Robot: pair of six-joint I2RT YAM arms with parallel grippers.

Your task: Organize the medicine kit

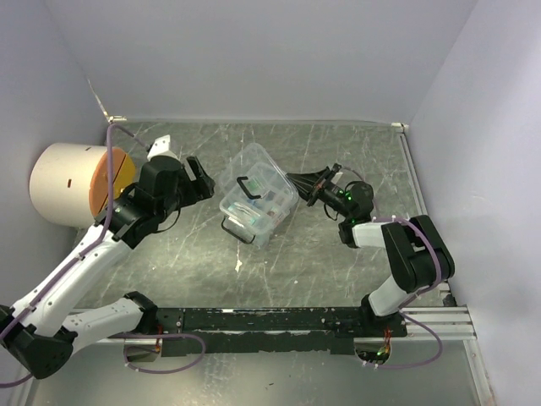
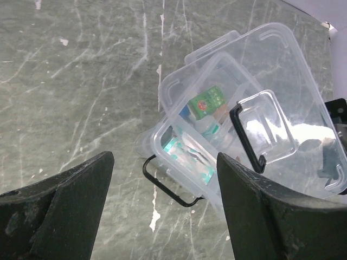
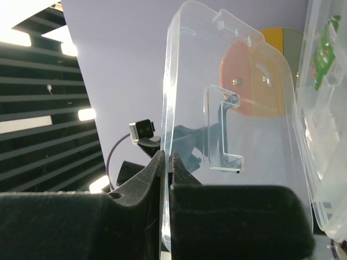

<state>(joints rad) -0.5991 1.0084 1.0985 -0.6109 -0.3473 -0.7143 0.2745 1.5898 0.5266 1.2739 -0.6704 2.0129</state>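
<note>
The medicine kit (image 1: 256, 200) is a clear plastic case in the middle of the table, with green and teal packets (image 2: 206, 103) inside. Its clear lid (image 2: 284, 65), which carries a black handle (image 2: 245, 134), sits askew over the case and tilts up. My right gripper (image 1: 297, 182) is shut on the lid's right edge; in the right wrist view the thin lid (image 3: 227, 103) stands pinched between my fingers (image 3: 166, 160). My left gripper (image 1: 199, 178) hovers open just left of the kit, and its fingers (image 2: 164, 157) frame the case's near corner and a black wire bail (image 2: 169, 187).
A big white-and-orange cylinder (image 1: 74, 183) lies at the left edge, close behind my left arm. Grey walls close in the marbled table (image 1: 211, 271) on three sides. A black rail (image 1: 279, 320) runs along the near edge.
</note>
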